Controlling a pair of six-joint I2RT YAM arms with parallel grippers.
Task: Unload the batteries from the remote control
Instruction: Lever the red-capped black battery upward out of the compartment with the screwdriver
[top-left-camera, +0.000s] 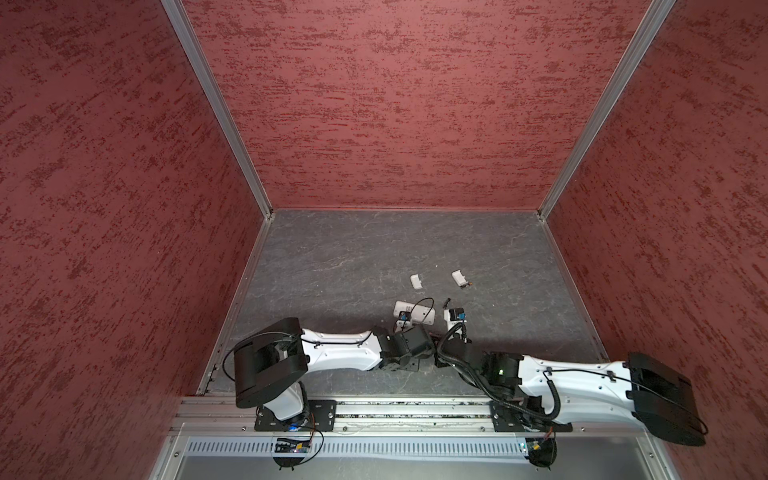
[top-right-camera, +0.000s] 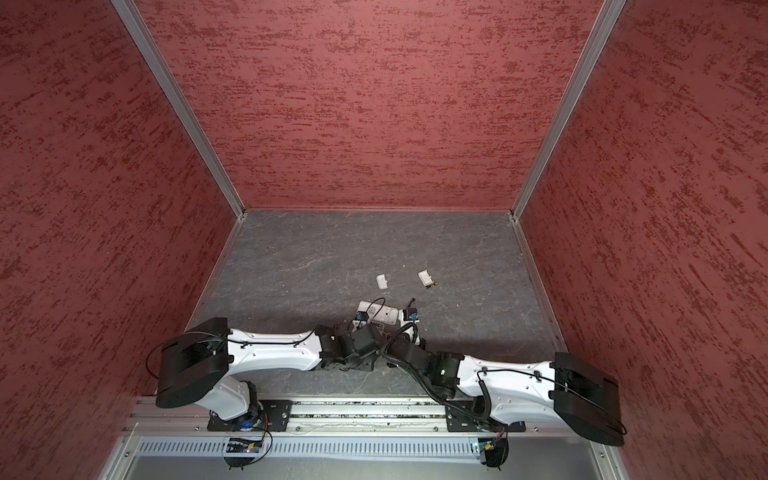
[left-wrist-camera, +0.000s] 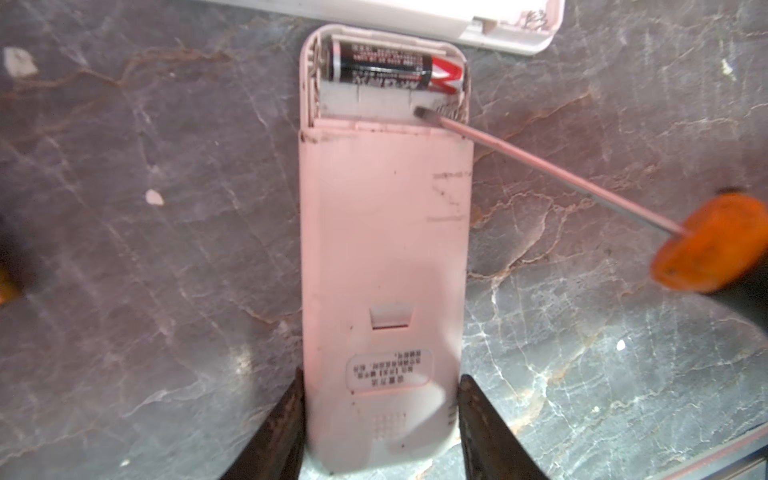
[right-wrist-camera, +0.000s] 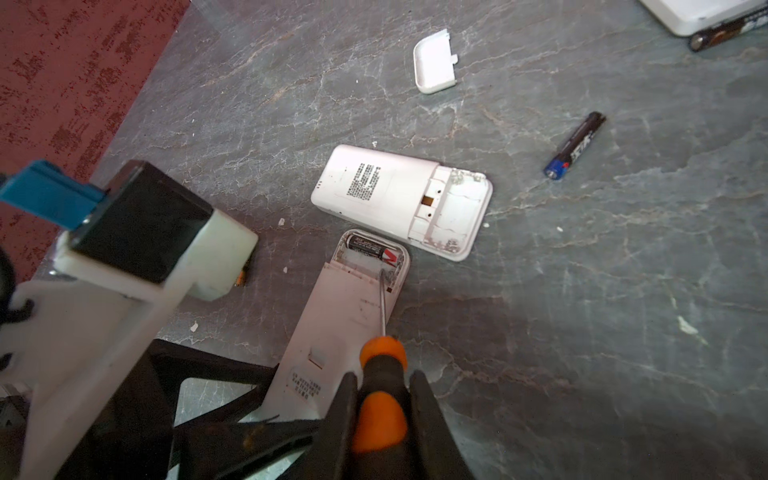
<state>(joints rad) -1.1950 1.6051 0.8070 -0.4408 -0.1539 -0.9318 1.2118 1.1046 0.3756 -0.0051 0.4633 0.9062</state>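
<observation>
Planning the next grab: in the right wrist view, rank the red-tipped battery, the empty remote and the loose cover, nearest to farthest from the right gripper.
1. Red-tipped battery: in the near remote, at the screwdriver tip.
2. Empty remote: just beyond.
3. Loose cover: farthest, past the empty remote.

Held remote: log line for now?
left end effector: grips remote | right end effector: holds screwdriver, tip in empty slot | battery: one seated

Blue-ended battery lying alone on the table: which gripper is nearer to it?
Right. The right gripper, holding the screwdriver over the remote, is the one closer to the battery; the left gripper, clamping the remote's end, lies farther off.
</observation>
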